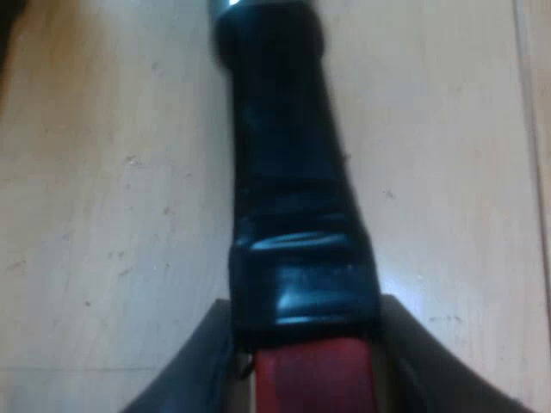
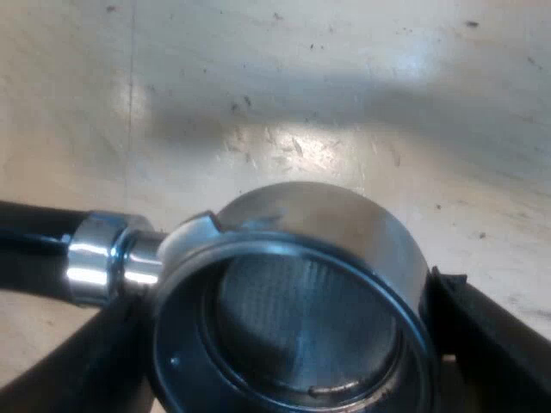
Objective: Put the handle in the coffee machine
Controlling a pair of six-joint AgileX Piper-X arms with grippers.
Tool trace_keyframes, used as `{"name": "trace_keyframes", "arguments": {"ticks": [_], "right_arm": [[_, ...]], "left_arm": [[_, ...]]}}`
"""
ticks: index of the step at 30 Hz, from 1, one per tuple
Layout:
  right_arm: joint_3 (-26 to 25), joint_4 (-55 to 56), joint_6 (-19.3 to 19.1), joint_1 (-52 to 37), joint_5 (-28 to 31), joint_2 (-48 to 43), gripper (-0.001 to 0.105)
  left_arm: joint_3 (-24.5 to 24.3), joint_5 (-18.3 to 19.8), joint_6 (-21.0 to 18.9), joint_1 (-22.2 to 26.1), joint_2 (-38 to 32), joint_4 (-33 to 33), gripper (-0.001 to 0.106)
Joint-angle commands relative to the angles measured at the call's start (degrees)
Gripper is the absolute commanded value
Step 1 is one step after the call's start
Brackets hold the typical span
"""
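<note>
1. Fingers [image 1: 185, 374] of the left gripper [image 1: 303, 318] press in from both sides on the red end [image 1: 310, 379] of the dark handle [image 1: 288, 172], gripping it.
2. The right gripper [image 2: 293, 301] has its fingers [image 2: 495, 340] closed against opposite sides of the holder [image 2: 344, 232], at the round metal basket [image 2: 301, 335], whose open side faces the camera.
3. A chrome collar [image 2: 95, 258] joins the basket to the handle.
4. The holder lies level over a pale wooden table [image 1: 103, 172]; I cannot tell whether it touches the wood.
</note>
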Motion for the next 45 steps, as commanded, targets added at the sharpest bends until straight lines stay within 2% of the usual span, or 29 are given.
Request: {"name": "trace_keyframes", "arguments": {"ticks": [1,2,11,13,15,16,18,19,21,24,31,37,39,42,43,45], "right_arm": [[-0.9,-0.48,-0.55,-0.17,-1.02,-0.82,0.0],[-0.9,-0.48,-0.55,-0.17,-1.02,-0.82,0.0],[-0.9,-0.48,-0.55,-0.17,-0.26,-0.82,0.0],[-0.9,-1.97,-0.55,-0.17,-0.11,-0.82,0.003],[-0.9,-3.52,-0.55,-0.17,-0.11,-0.82,0.014],[-0.9,-4.35,-0.55,-0.17,0.06,-0.82,0.024],[-0.9,-6.03,-0.55,-0.17,0.06,-0.82,0.052],[-0.9,-6.43,-0.55,-0.17,0.21,-0.82,0.06],[-0.9,-7.5,-0.66,-0.17,0.24,-0.82,0.087],[-0.9,-8.48,-0.76,-0.17,0.24,-0.82,0.102],[-1.21,-8.66,-1.14,-0.17,4.12,-1.03,0.105],[-1.2,-8.52,-2.03,-0.17,14.74,-2.79,0.105],[-1.2,-8.44,-2.04,-0.17,16.18,-3.19,0.105],[-1.2,-8.64,-2.04,-0.17,18.28,-3.92,0.105],[-1.2,-8.73,-2.04,-0.17,18.26,-3.92,0.105],[-1.2,-8.71,-2.04,-0.17,18.26,-3.92,0.105]], "left_arm": [[-0.23,1.03,0.43,-0.2,-0.08,0.15,0.005],[-0.23,1.03,0.48,-0.2,-0.08,0.3,0.0],[-0.23,1.03,0.88,-0.2,-0.08,1.58,0.0],[-0.23,1.03,0.86,-0.2,-0.08,2.95,0.0],[-0.23,1.03,0.86,-0.2,-0.08,3.79,0.0],[-0.23,1.03,0.86,-0.2,-0.08,4.03,0.0],[-0.23,1.03,0.86,-0.2,-0.08,5.05,0.0],[-0.23,1.03,0.86,-0.2,-0.08,5.2,0.0],[-0.23,1.03,0.86,-0.2,-0.08,5.24,0.0],[-0.23,1.03,0.86,-0.2,-0.08,5.24,0.0],[-0.23,1.03,0.86,-0.2,-0.08,6.42,0.0],[-0.23,1.03,0.23,0.31,-1.9,6.46,0.0],[-0.23,1.2,0.12,0.69,-2.17,6.57,0.0],[-0.23,1.48,-0.14,1.97,-2.78,6.52,0.0],[-0.23,1.47,-2.24,6.47,-3.0,6.9,0.0],[-0.23,1.47,-2.21,8.69,-3.0,7.58,0.0]]}}
